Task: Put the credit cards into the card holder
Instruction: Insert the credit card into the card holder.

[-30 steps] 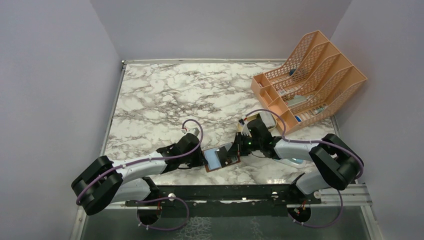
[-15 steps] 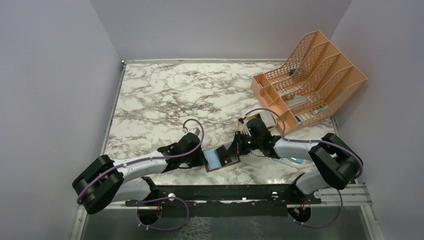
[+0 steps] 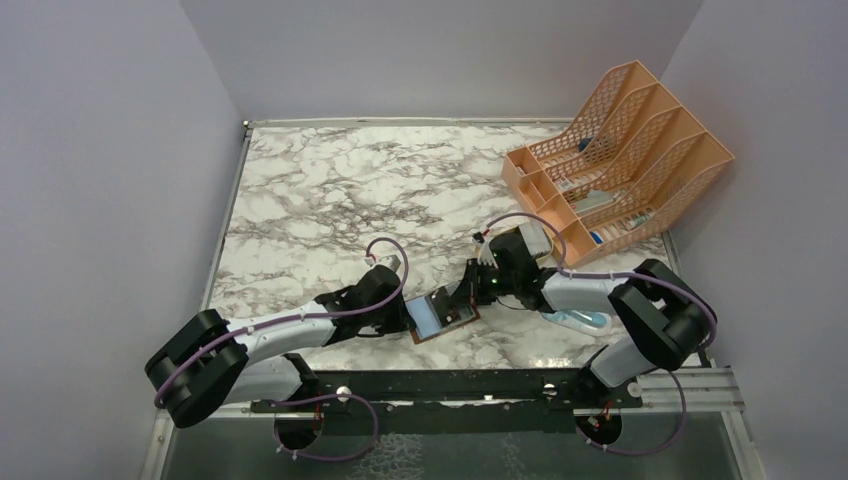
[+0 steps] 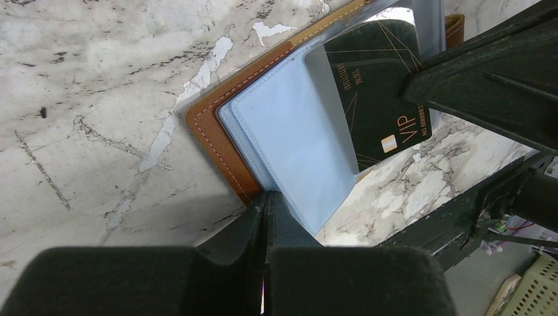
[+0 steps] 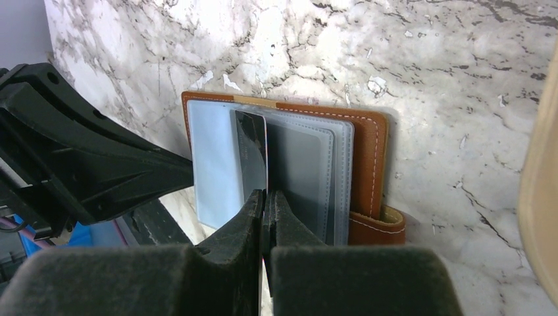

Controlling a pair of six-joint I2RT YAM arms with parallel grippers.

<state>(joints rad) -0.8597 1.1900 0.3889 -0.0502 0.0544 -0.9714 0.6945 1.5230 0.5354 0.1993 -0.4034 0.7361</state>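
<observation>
The brown leather card holder (image 3: pixel 441 316) lies open near the table's front edge, its clear sleeves fanned out. My left gripper (image 3: pixel 411 319) is shut on the edge of a pale sleeve (image 4: pixel 296 145) at the holder's near corner (image 4: pixel 266 197). My right gripper (image 3: pixel 468 299) is shut on a dark credit card (image 5: pixel 251 150) standing on edge between the sleeves (image 5: pixel 266 195). In the left wrist view the dark card (image 4: pixel 381 99) reads VIP and lies partly inside a sleeve. The holder's brown cover (image 5: pixel 370 131) shows behind the sleeves. Pale grey cards lie in a tan tray behind my right gripper.
A big orange mesh file rack (image 3: pixel 620 150) stands at the back right. A blue-and-clear packet (image 3: pixel 582 321) lies under my right arm. A tan rim (image 5: pixel 541 171) fills the right edge of the right wrist view. Bare marble spreads at the far left.
My right gripper has moved a little left toward the holder with the dark card. The left gripper has held still on the sleeve.
</observation>
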